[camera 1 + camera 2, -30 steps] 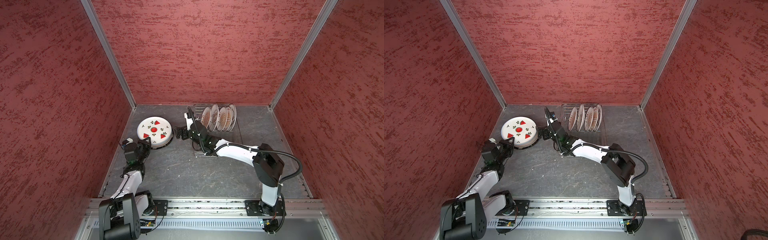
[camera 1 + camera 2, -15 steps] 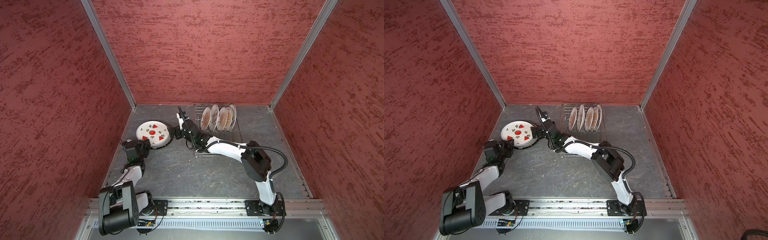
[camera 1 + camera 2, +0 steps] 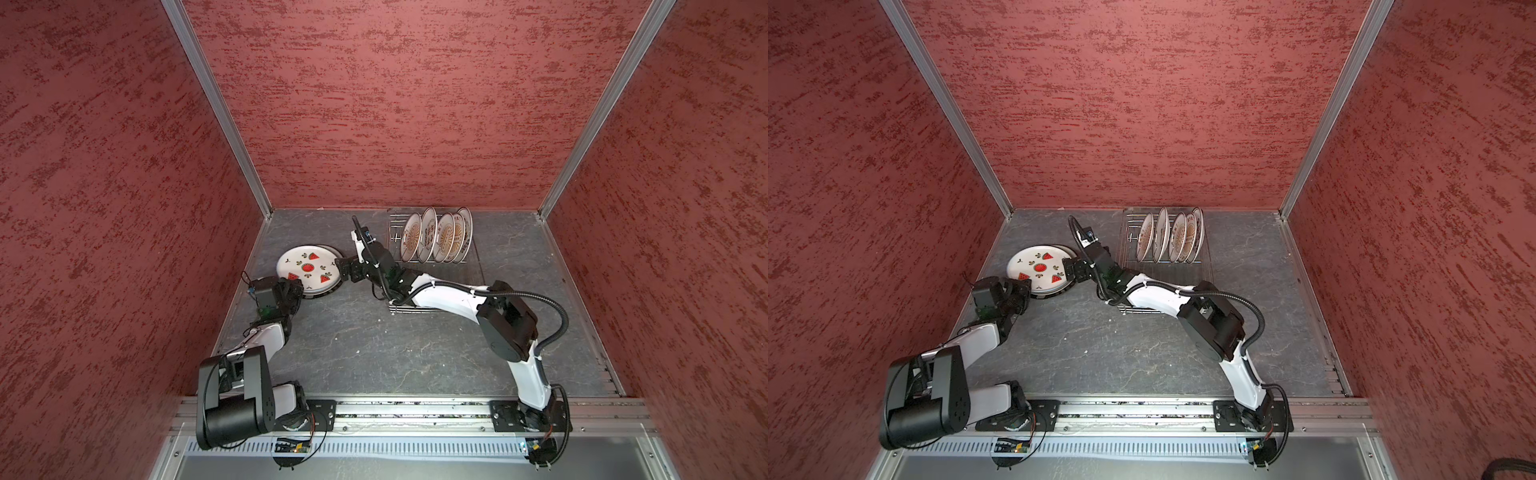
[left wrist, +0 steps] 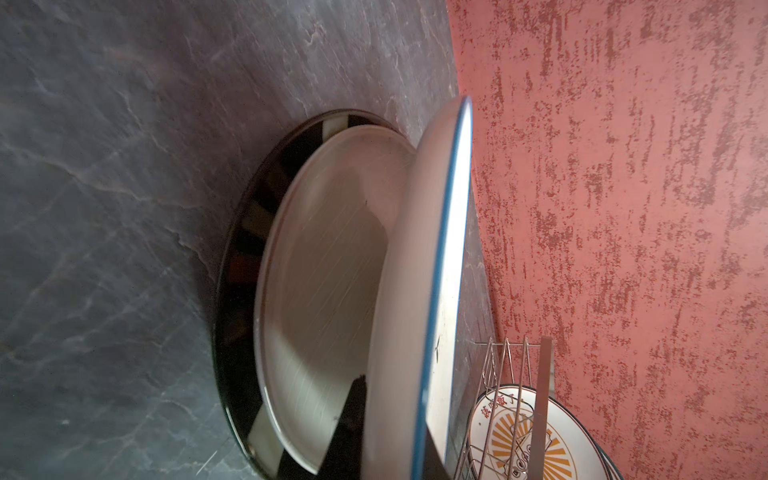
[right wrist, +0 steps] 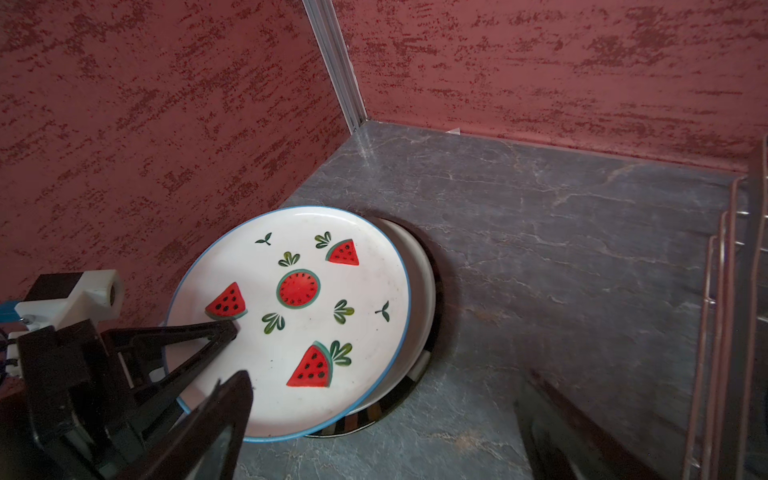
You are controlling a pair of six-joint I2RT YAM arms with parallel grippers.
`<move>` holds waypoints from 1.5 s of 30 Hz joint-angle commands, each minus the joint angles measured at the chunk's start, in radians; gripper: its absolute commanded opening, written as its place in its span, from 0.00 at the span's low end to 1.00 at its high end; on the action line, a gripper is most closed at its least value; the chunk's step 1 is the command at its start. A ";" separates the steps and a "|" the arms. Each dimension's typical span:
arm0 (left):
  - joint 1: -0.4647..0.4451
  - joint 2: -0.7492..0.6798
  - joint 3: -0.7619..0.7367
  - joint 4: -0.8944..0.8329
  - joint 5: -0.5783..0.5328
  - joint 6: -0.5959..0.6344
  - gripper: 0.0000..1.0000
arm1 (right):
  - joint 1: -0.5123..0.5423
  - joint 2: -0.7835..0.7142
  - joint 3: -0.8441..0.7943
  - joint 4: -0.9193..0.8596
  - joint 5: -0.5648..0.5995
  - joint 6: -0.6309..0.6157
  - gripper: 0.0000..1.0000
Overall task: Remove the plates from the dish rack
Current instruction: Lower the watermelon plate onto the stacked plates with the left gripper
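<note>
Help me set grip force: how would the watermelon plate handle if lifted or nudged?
The watermelon plate looks glazed and rigid, so likely slippery and chip-prone. Held tilted by its rim in the left gripper, it would probably lever downward. Pushed, it may slide across the cream plate beneath.

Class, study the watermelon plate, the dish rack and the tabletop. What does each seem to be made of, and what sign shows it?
Watermelon plate: probably glazed ceramic; glossy white face, painted print, blue rim line.
Dish rack: silver metal wire, shiny; thin bright rods.
Tabletop: dark grey and stone-like, with pale veins and a dull sheen; slate or printed laminate, cannot tell.
</note>
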State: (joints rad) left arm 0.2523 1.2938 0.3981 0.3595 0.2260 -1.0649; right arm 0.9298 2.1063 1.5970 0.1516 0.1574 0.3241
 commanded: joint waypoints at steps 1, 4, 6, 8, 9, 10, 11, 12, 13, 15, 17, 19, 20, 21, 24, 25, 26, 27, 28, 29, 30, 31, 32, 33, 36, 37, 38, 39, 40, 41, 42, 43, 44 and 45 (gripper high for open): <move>-0.002 0.017 0.054 0.144 0.000 0.008 0.00 | 0.007 0.013 0.037 0.003 -0.027 -0.011 0.99; -0.005 0.027 0.054 0.151 0.000 0.013 0.06 | 0.007 0.012 0.035 0.006 -0.032 -0.012 0.98; -0.009 0.025 0.048 0.153 -0.011 0.016 0.09 | 0.007 0.013 0.031 0.009 -0.026 -0.014 0.99; -0.013 0.022 0.048 0.142 -0.029 0.022 0.12 | 0.007 0.015 0.031 0.012 -0.021 -0.017 0.98; -0.013 0.023 0.047 0.138 -0.030 0.022 0.15 | 0.007 0.017 0.032 0.010 -0.021 -0.016 0.98; -0.011 0.024 0.047 0.137 -0.028 0.022 0.16 | 0.007 0.017 0.031 0.009 -0.022 -0.016 0.98; -0.013 0.029 0.048 0.135 -0.023 0.022 0.18 | 0.007 0.017 0.029 0.009 -0.022 -0.014 0.99; -0.013 0.033 0.051 0.136 -0.013 0.022 0.18 | 0.007 0.014 0.026 0.009 -0.024 -0.014 0.99; -0.012 0.037 0.051 0.140 0.002 0.022 0.19 | 0.007 0.014 0.023 0.011 -0.022 -0.014 0.98; -0.020 0.037 0.052 0.137 0.006 0.026 0.20 | 0.007 0.009 0.015 0.018 -0.021 -0.013 0.99; -0.027 0.029 0.057 0.083 -0.016 0.033 0.21 | 0.007 0.007 0.012 0.022 -0.024 -0.010 0.98; -0.028 0.024 0.060 0.055 -0.029 0.036 0.23 | 0.007 0.006 0.011 0.021 -0.034 -0.006 0.99; -0.027 0.024 0.059 0.049 -0.032 0.034 0.24 | 0.007 0.004 0.009 0.022 -0.040 -0.007 0.98; -0.027 0.025 0.058 0.047 -0.033 0.031 0.24 | 0.007 0.002 0.007 0.022 -0.041 -0.005 0.99; -0.027 0.034 0.056 0.039 -0.025 0.022 0.28 | 0.007 -0.006 -0.006 0.029 -0.035 -0.006 0.98; -0.027 0.036 0.054 0.042 -0.010 0.023 0.28 | 0.007 -0.010 -0.011 0.032 -0.033 -0.003 0.99; -0.027 0.037 0.053 0.037 -0.001 0.026 0.28 | 0.007 -0.012 -0.017 0.035 -0.032 -0.003 0.99; -0.027 0.036 0.053 0.034 -0.003 0.028 0.28 | 0.007 -0.014 -0.020 0.037 -0.031 -0.004 0.99; -0.028 0.035 0.053 0.024 -0.006 0.031 0.29 | 0.007 -0.017 -0.026 0.039 -0.029 -0.003 0.99; -0.027 0.033 0.057 0.005 -0.012 0.037 0.32 | 0.007 -0.019 -0.029 0.040 -0.027 -0.002 0.98; -0.028 0.030 0.063 -0.011 -0.019 0.044 0.33 | 0.007 -0.020 -0.033 0.043 -0.027 -0.002 0.98; -0.028 0.027 0.067 -0.029 -0.028 0.048 0.34 | 0.007 -0.023 -0.036 0.045 -0.028 -0.003 0.99; -0.030 0.024 0.068 -0.039 -0.034 0.052 0.35 | 0.007 -0.025 -0.038 0.046 -0.031 -0.002 0.99; -0.029 0.022 0.068 -0.043 -0.042 0.052 0.37 | 0.007 -0.026 -0.040 0.048 -0.030 -0.003 0.99; -0.037 0.016 0.067 -0.052 -0.071 0.057 0.50 | 0.007 -0.031 -0.050 0.055 -0.030 -0.002 0.99; -0.037 0.016 0.069 -0.055 -0.072 0.060 0.51 | 0.006 -0.032 -0.052 0.055 -0.030 -0.002 0.99; -0.038 0.016 0.071 -0.059 -0.072 0.062 0.52 | 0.007 -0.034 -0.055 0.055 -0.029 -0.002 0.98; -0.041 0.016 0.074 -0.065 -0.075 0.063 0.52 | 0.007 -0.035 -0.058 0.056 -0.026 -0.002 0.99; -0.045 0.015 0.074 -0.070 -0.085 0.065 0.52 | 0.007 -0.037 -0.060 0.057 -0.024 -0.002 0.98; -0.048 0.013 0.077 -0.076 -0.094 0.066 0.52 | 0.007 -0.039 -0.063 0.058 -0.023 -0.003 0.98; -0.056 0.010 0.079 -0.087 -0.112 0.069 0.52 | 0.007 -0.042 -0.066 0.061 -0.022 -0.003 0.99; -0.064 0.006 0.082 -0.096 -0.134 0.078 0.53 | 0.007 -0.044 -0.073 0.065 -0.022 -0.002 0.99; -0.072 0.003 0.086 -0.111 -0.155 0.081 0.56 | 0.007 -0.048 -0.077 0.070 -0.022 -0.002 0.98; -0.077 0.001 0.091 -0.124 -0.177 0.087 0.66 | 0.007 -0.050 -0.081 0.072 -0.024 -0.002 0.98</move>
State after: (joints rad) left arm 0.1913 1.3251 0.4484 0.2428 0.1188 -1.0058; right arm 0.9306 2.1040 1.5299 0.1802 0.1387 0.3233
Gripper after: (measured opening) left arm 0.635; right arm 0.986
